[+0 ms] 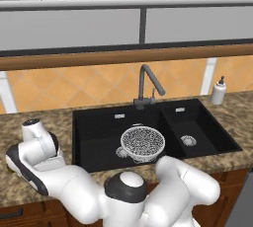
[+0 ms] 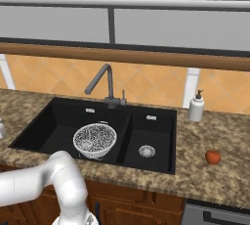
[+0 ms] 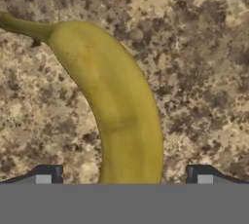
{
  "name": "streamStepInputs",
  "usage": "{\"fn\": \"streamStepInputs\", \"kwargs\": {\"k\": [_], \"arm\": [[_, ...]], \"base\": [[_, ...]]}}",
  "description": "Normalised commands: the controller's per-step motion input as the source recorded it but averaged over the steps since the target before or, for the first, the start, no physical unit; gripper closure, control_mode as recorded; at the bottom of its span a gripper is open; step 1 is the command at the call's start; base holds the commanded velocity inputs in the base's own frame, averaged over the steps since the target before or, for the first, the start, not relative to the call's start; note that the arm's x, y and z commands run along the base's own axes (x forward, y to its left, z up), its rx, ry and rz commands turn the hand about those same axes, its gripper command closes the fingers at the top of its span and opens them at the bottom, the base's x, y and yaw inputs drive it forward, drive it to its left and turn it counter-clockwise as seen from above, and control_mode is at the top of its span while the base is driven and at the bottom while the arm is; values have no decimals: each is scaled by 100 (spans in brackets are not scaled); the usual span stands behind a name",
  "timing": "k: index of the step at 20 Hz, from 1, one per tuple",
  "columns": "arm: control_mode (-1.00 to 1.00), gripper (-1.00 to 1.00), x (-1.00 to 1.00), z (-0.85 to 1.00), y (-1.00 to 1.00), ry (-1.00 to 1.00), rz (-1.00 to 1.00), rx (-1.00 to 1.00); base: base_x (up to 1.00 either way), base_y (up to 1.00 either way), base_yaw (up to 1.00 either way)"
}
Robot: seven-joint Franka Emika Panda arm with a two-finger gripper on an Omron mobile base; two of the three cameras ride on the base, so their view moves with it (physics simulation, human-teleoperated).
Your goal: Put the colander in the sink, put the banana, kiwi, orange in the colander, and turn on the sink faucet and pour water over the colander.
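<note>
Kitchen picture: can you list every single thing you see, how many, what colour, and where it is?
sink: one, black, two basins, set in the counter
colander: one, white-grey mesh, in the large basin
faucet: one, dark grey, behind the sink
soap bottle: one, white, on the counter right of the sink
orange: one, reddish-orange, on the counter right of the sink
banana: one, yellow, lying on the counter under the hand
counter: one, speckled brown
hand: one, dark fingertips, open, either side of the banana

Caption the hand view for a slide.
Open end effector straddles the banana lying on the speckled granite counter.
</note>
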Motion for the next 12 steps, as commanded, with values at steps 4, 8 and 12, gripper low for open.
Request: {"fn": "streamStepInputs", "kwargs": {"k": [4,8,12], "arm": [[-100,-100,0,-23,0,0,0,0],[-100,100,0,-9,0,0,0,0],[-100,100,0,0,-1,0,0,0]], "base": [[0,0,0],[0,0,0],[0,0,0]]}}
